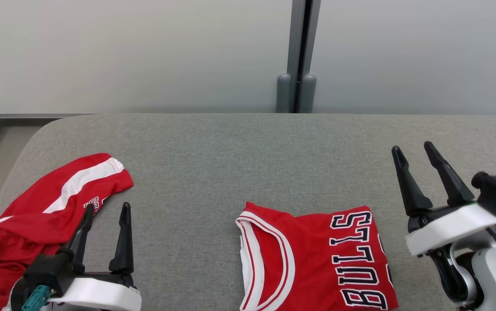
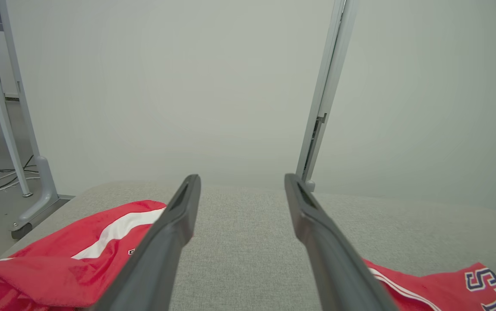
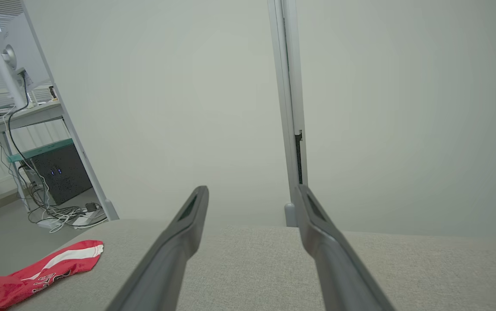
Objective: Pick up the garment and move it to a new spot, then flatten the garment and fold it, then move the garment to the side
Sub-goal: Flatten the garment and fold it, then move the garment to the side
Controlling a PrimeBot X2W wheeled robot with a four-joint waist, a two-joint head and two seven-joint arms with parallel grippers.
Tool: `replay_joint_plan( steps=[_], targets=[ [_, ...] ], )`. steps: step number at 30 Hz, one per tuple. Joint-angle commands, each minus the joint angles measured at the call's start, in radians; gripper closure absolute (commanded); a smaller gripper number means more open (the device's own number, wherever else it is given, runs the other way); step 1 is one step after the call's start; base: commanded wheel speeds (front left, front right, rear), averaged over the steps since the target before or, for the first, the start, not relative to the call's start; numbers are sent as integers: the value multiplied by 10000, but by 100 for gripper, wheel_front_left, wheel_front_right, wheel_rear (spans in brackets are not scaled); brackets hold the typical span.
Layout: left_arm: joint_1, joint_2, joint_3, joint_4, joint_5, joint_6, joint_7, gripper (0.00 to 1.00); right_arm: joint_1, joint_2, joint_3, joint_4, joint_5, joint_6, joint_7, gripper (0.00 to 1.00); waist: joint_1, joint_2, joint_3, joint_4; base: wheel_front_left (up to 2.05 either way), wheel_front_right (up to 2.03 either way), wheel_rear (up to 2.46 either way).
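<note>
A red garment (image 1: 312,255), a jersey with white trim and "BULLS" lettering, lies folded flat on the grey padded table (image 1: 230,151) near the front edge, right of centre. Its corner (image 2: 446,287) shows at the lower right of the left wrist view. My right gripper (image 1: 412,147) stands open to the jersey's right, clear of it and empty, its fingers (image 3: 251,188) over bare table. My left gripper (image 1: 106,207) is open and empty at the lower left, its fingers (image 2: 241,178) beside rumpled red shorts (image 1: 36,211) with a white stripe.
The shorts (image 2: 58,255) spread to the table's left edge and lie far left in the right wrist view (image 3: 36,270). A pale wall with a grey post (image 1: 299,56) runs behind the table. A desk leg (image 2: 40,190) and cables (image 3: 58,211) are on the floor to the left.
</note>
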Motion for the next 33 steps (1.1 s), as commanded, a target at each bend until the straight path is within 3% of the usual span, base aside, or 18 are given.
replay_joint_plan(
  steps=[1,9,19,33],
  targets=[
    [68,16,96,-21,31,63,-45,0,275,42,-181,-129,-222,7,-142,0,0,0,-29,-134,0,0,0],
    [125,72,493,-192,256,18,-57,0,1249,336,-1024,-151,-754,6,-699,0,0,0,105,-463,0,0,0],
    [368,-207,726,-162,596,-127,-61,0,2037,689,-979,360,-1137,6,-1068,0,0,0,152,-545,0,0,0],
    [443,-541,808,-105,866,-377,-61,0,1495,680,-773,1065,-1112,6,-82,0,0,0,128,-294,0,0,0]
  ],
)
